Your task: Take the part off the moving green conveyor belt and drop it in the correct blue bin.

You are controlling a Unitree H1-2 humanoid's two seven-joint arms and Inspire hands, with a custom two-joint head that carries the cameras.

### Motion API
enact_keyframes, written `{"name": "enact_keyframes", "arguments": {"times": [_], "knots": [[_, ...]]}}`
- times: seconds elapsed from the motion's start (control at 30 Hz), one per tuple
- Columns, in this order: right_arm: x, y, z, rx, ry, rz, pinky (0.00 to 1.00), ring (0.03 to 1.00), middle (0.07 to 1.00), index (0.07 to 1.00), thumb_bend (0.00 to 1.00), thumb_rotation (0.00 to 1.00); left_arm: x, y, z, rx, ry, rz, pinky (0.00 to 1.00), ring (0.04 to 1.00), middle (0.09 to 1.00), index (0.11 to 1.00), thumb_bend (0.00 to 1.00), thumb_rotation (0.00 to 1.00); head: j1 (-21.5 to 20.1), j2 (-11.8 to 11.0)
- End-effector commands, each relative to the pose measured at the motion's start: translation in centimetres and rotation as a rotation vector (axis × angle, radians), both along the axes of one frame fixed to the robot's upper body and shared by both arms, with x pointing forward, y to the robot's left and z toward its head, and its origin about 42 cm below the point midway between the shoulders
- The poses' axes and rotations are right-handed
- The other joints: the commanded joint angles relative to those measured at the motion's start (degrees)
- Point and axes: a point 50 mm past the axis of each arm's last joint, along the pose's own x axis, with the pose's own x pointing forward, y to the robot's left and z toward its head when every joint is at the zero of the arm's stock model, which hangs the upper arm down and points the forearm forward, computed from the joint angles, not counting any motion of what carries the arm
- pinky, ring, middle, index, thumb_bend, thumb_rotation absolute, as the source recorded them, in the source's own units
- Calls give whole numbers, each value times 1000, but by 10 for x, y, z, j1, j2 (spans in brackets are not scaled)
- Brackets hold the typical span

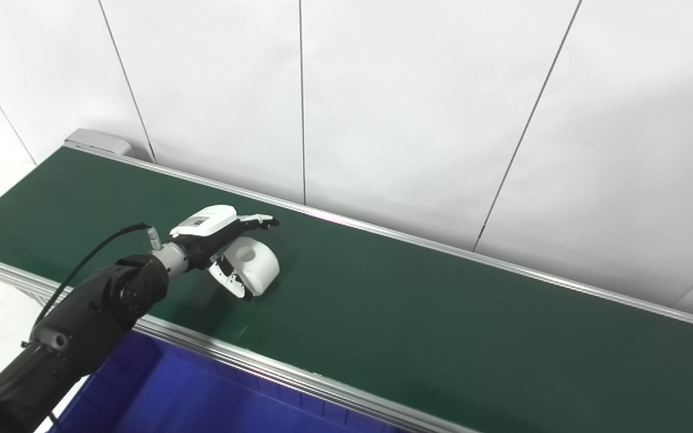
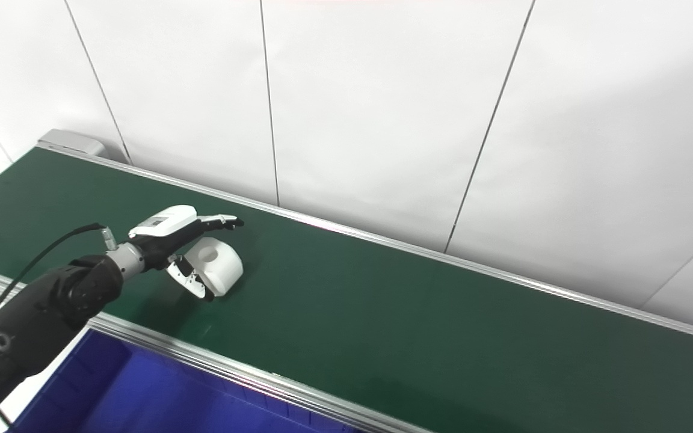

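A white rounded part [image 1: 256, 264] with a hole in its top lies on the green conveyor belt [image 1: 443, 313], left of the middle. My left hand [image 1: 221, 240] is over the belt, right against the part's left side. Its fingers [image 1: 256, 221] stretch out above the part and its thumb [image 1: 232, 282] hangs down in front of it. The hand is open around the part, not closed on it. The same hand [image 2: 181, 243] and part [image 2: 221, 267] show in the right eye view. My right hand is out of sight.
A blue bin [image 1: 190, 391] sits below the belt's near metal rail [image 1: 298, 373] at the bottom left. A white panelled wall [image 1: 418, 108] stands behind the belt. A grey end housing [image 1: 98, 141] is at the belt's far left.
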Motion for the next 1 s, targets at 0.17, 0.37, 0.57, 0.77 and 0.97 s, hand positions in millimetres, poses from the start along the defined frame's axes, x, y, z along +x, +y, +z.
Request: {"name": "enact_keyframes", "arguments": {"times": [0.17, 0.37, 0.57, 0.77, 0.97], "knots": [[0, 5, 14, 66, -73, -1, 737, 871, 897, 941, 786, 646, 11, -2, -1, 16, -41, -21, 748, 810, 825, 828, 843, 1, -2, 5], [-1, 5, 15, 68, -73, -9, 744, 863, 892, 936, 786, 648, 8, -10, -20, -110, -223, -83, 422, 434, 504, 561, 524, 0, -2, 10], [-2, 6, 16, 77, -67, -9, 781, 884, 906, 945, 784, 663, 4, -21, -18, -239, -305, -61, 391, 393, 489, 545, 495, 0, -2, 15], [-3, 8, 16, 78, -67, -12, 795, 884, 909, 946, 784, 667, -3, -24, -13, -341, -349, -56, 417, 406, 499, 535, 497, 0, -3, 23], [-7, 11, 23, 79, -86, -14, 780, 878, 906, 943, 794, 689, -27, -27, -3, -375, -406, -68, 413, 414, 496, 534, 498, 0, -40, 66]]}}
